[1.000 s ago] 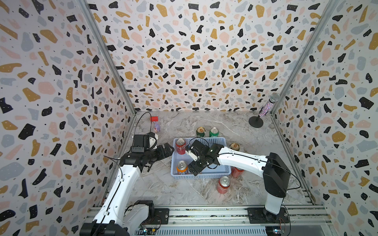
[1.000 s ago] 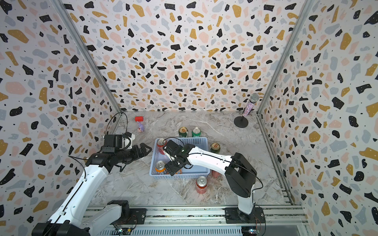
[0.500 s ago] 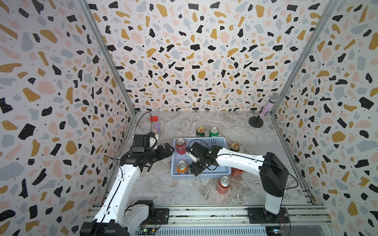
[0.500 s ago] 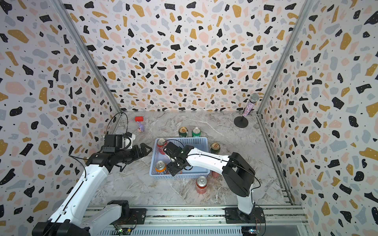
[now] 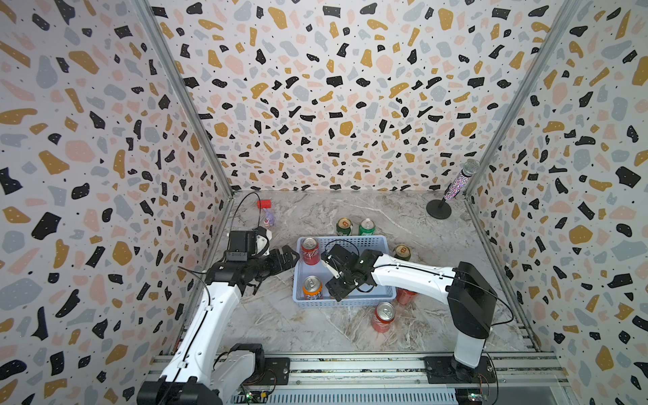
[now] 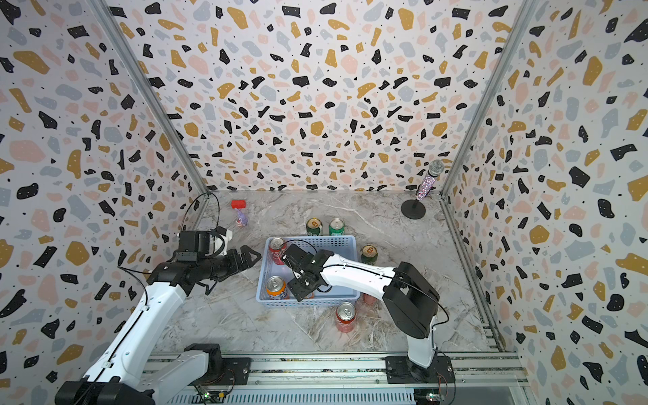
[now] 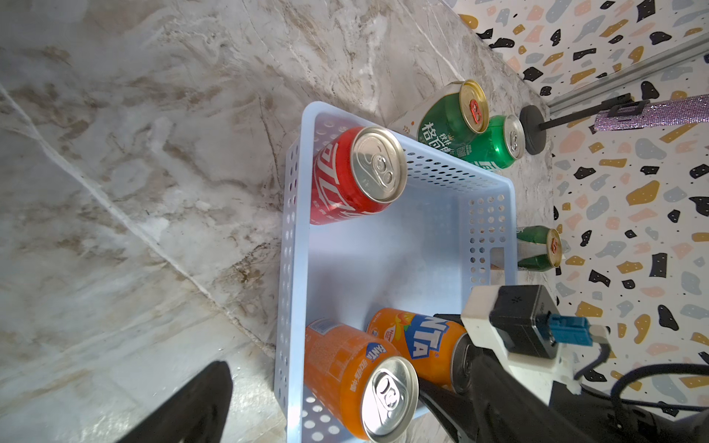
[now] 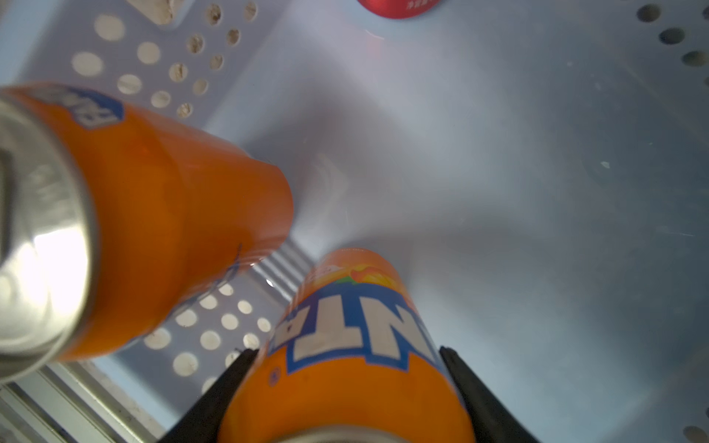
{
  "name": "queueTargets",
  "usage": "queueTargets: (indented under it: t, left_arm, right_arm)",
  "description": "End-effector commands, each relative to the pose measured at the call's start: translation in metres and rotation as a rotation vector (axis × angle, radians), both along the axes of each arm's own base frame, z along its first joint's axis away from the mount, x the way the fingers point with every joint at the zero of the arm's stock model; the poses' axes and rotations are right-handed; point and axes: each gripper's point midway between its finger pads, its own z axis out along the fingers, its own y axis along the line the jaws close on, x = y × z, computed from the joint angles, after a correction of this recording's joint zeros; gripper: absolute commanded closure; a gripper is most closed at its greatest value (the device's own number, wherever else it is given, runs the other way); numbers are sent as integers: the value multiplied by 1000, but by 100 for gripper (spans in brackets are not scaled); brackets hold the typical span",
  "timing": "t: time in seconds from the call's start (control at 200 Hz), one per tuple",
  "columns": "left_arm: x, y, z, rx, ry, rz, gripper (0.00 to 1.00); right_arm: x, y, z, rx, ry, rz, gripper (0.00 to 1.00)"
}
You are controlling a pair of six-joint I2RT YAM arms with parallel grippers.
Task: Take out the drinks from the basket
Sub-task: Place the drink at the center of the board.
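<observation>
The light-blue basket [image 5: 371, 242] sits on the counter [image 5: 308, 333], in the lower middle of both top views. Near the basket's lower edge, the right gripper [image 8: 343, 358] is clamped around an orange can [image 8: 356, 318]. A second orange can [image 5: 312, 287] and a red can [image 5: 310, 250] stand along the basket's left wall. The left gripper [image 5: 285, 257] hovers just left of the basket, jaws spread.
</observation>
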Motion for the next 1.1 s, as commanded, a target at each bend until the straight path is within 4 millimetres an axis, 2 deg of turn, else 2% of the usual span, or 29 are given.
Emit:
queueTargets:
  t: [0.0,0.23,0.405,0.526,0.676,0.701,0.816,1.091]
  left_arm:
    - [5,-11,7,-63,-29,-47,0]
    - [6,-20,3,-115,0,-78,0]
    - [3,-31,7,-145,-9,-119,0]
    - [0,-38,7,-153,-8,-146,0]
    - [-2,-42,8,-153,-14,-163,0]
    - [-2,-42,7,-152,-13,-163,0]
    - [-2,-42,7,-144,-14,-161,0]
    - [-2,-33,12,-95,-56,-123,0]
  right_arm:
    - [7,-2,53,80,-101,-7,71]
    - [15,-10,107,135,-212,-13,72]
    - [-1,-14,134,227,-207,28,73]
    - [-14,-20,144,292,-205,50,74]
    - [-32,-27,149,314,-211,105,74]
    - [-46,-22,148,314,-208,144,74]
    - [-63,-23,145,318,-212,181,74]
    - [-86,-37,111,233,-215,200,74]
